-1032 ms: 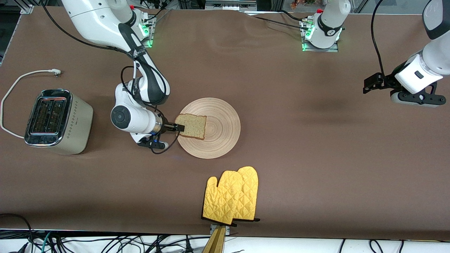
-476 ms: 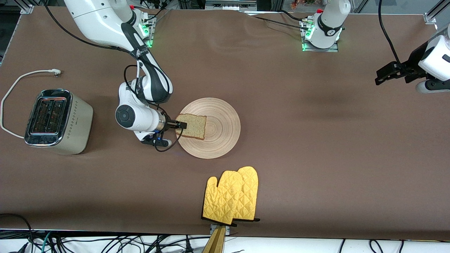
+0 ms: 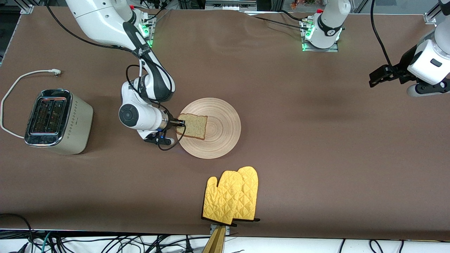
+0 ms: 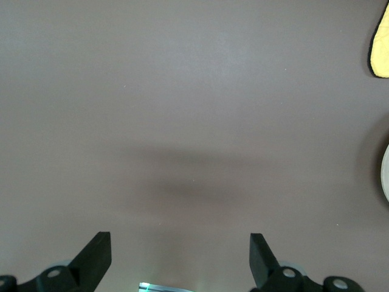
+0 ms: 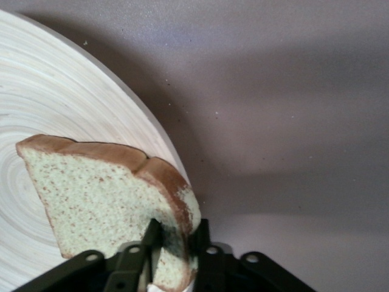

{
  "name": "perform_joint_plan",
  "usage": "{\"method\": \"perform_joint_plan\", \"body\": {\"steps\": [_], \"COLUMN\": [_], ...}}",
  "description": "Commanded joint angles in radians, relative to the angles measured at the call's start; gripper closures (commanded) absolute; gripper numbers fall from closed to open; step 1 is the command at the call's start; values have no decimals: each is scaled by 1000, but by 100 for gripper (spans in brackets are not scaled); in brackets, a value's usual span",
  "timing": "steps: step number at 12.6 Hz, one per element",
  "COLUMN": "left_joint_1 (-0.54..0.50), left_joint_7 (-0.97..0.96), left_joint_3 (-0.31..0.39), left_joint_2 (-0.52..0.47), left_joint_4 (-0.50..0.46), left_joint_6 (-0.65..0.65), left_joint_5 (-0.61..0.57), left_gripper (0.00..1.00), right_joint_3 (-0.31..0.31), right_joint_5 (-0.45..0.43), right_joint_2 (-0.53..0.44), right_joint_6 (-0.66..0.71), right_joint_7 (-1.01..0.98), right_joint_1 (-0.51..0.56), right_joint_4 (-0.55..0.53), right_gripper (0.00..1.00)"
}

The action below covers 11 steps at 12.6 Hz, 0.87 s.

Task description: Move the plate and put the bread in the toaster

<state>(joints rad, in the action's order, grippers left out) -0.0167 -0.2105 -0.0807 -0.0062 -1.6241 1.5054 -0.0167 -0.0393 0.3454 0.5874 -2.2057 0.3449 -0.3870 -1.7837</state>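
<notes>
The slice of speckled bread (image 3: 192, 126) lies on the round beige plate (image 3: 221, 137) in the middle of the table. My right gripper (image 3: 180, 123) reaches in pointing steeply down from the right arm's end and is shut on the bread's crust edge; the right wrist view shows the bread (image 5: 103, 201) pinched between the fingers (image 5: 146, 238) over the plate (image 5: 67, 109). The cream toaster (image 3: 58, 121) with its chrome top stands toward the right arm's end. My left gripper (image 3: 376, 77) is open and empty, up over bare table at the left arm's end; it also shows in the left wrist view (image 4: 179, 258).
A pair of yellow oven mitts (image 3: 232, 195) lies nearer the front camera than the plate; a mitt corner (image 4: 381, 42) shows in the left wrist view. The toaster's white cord (image 3: 21, 79) loops on the table beside it.
My right gripper has shifted slightly toward the plate on the bread's edge, and the bread has shifted a little. The left arm has swung upward and toward the table's end, then slightly back.
</notes>
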Motion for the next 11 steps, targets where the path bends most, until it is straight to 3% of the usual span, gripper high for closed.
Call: {"method": "perform_joint_plan", "body": {"steps": [1, 8, 11], "left_joint_1": [-2, -81, -89], "left_joint_7": [-16, -9, -7], "left_joint_3": [-1, 6, 6], "left_joint_2": [17, 29, 28], "left_joint_4": [36, 42, 43], "left_joint_6": [-27, -36, -44], "left_joint_5": [-11, 69, 73], "left_gripper": [0, 0, 0], "right_joint_3": [-2, 1, 1], "right_joint_5": [17, -3, -116], "right_joint_2": [-15, -23, -24], "right_joint_6": [3, 3, 4], "right_joint_7": [6, -17, -20], "right_joint_1": [-16, -32, -39], "right_joint_4": [-19, 9, 24], "right_gripper": [100, 100, 100]}}
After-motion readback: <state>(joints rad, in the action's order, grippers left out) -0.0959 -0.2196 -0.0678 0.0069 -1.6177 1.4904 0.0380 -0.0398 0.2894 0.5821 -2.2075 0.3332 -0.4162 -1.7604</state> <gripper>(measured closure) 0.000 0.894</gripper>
